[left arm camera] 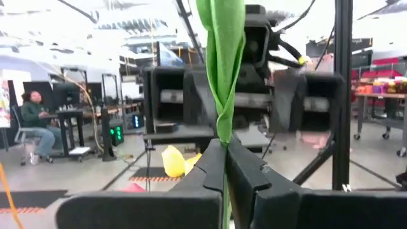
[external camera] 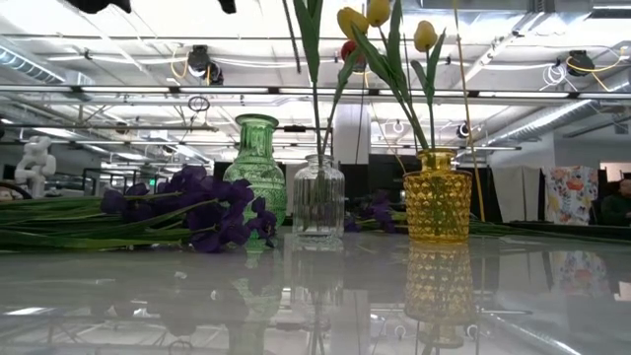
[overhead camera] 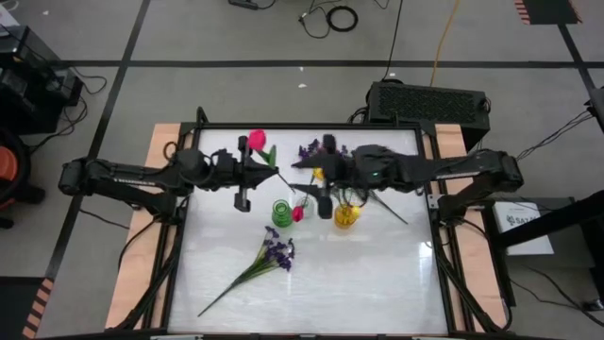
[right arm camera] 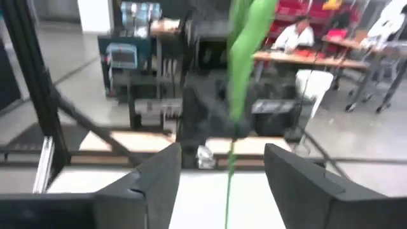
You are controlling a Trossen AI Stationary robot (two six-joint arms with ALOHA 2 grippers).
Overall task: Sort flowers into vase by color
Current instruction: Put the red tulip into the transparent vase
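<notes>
My left gripper (overhead camera: 272,177) (left arm camera: 224,145) is shut on the green stem of a pink-red tulip (overhead camera: 257,142), which stands upright above the vases. My right gripper (overhead camera: 302,179) (right arm camera: 222,156) faces it from the table's right, open, with a finger on either side of the same stem (right arm camera: 230,172) and not touching it. Below stand a green vase (external camera: 258,163), a clear vase (external camera: 318,202) with a pink-red tulip (external camera: 347,49) in it, and a yellow vase (external camera: 437,197) with yellow tulips (external camera: 424,35). A purple sprig (overhead camera: 274,253) lies flat on the table. My left gripper pinches the tulip's stem (left arm camera: 223,130) between its two fingers, just under a long green leaf (left arm camera: 222,57). The fingers come level from the table's left and lie across the stem. The tulip stands upright, and in the low view its stem (external camera: 315,118) ends in the air above the vases.
More purple sprigs (overhead camera: 311,149) lie near the table's far edge, behind the arms. The three vases stand close together mid-table. The near half of the white table (overhead camera: 377,283) holds only the one purple sprig. A black box (overhead camera: 429,99) sits beyond the far edge. People sit in the room behind.
</notes>
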